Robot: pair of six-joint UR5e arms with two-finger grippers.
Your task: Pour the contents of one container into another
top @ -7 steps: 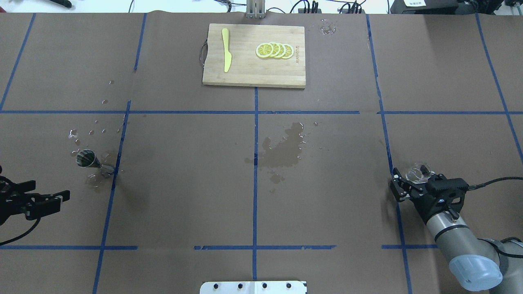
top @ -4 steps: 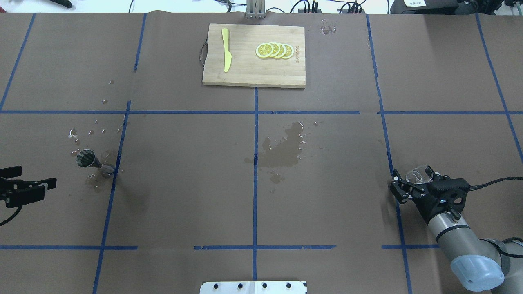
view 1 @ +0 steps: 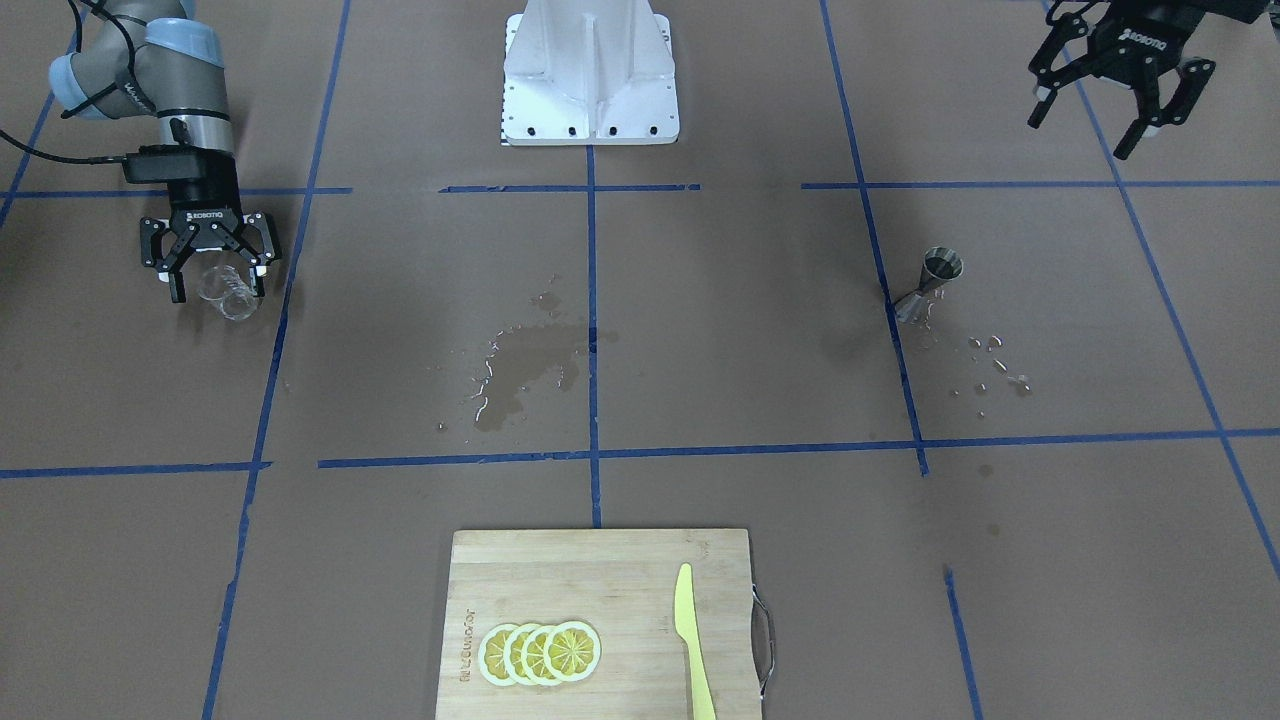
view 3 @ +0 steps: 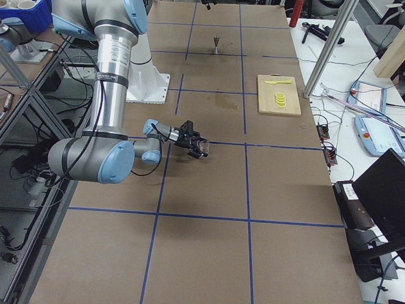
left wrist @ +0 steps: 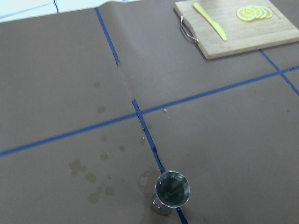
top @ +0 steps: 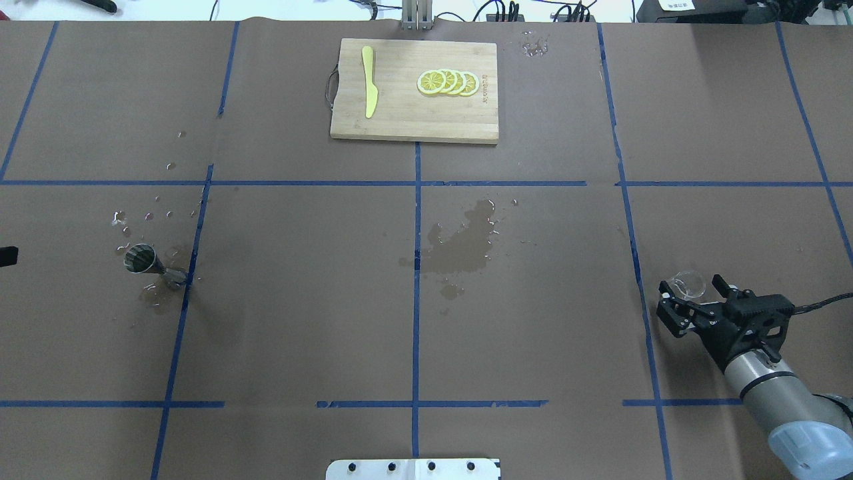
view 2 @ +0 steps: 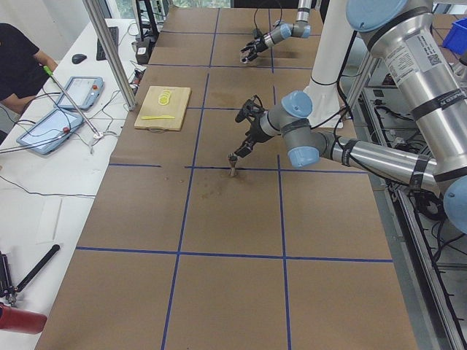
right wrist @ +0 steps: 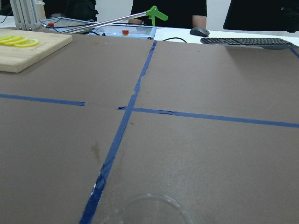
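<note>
Straddling the glass cup (view 1: 228, 292), the right gripper (top: 690, 287) is spread wide; the left gripper (view 1: 1078, 136) too.

the right arm (top: 766, 387) comes in from the near right corner of the overhead view, its grey forearm slanting forward and inward. its wrist is bent so that the right end effector (top: 690, 284) lies almost level, low over the worktop (top: 533, 333) and pointing forward. its two fingers (top: 664, 291) are spread wide apart

the left arm (view 2: 365, 157) stretches out low from the base side and folds at its blue-capped joint. the left end effector (view 1: 1090, 125) hangs above the worktop, tilted downward, with its fingers also splayed wide. in the overhead view only a black tip of it shows at the left edge
</note>
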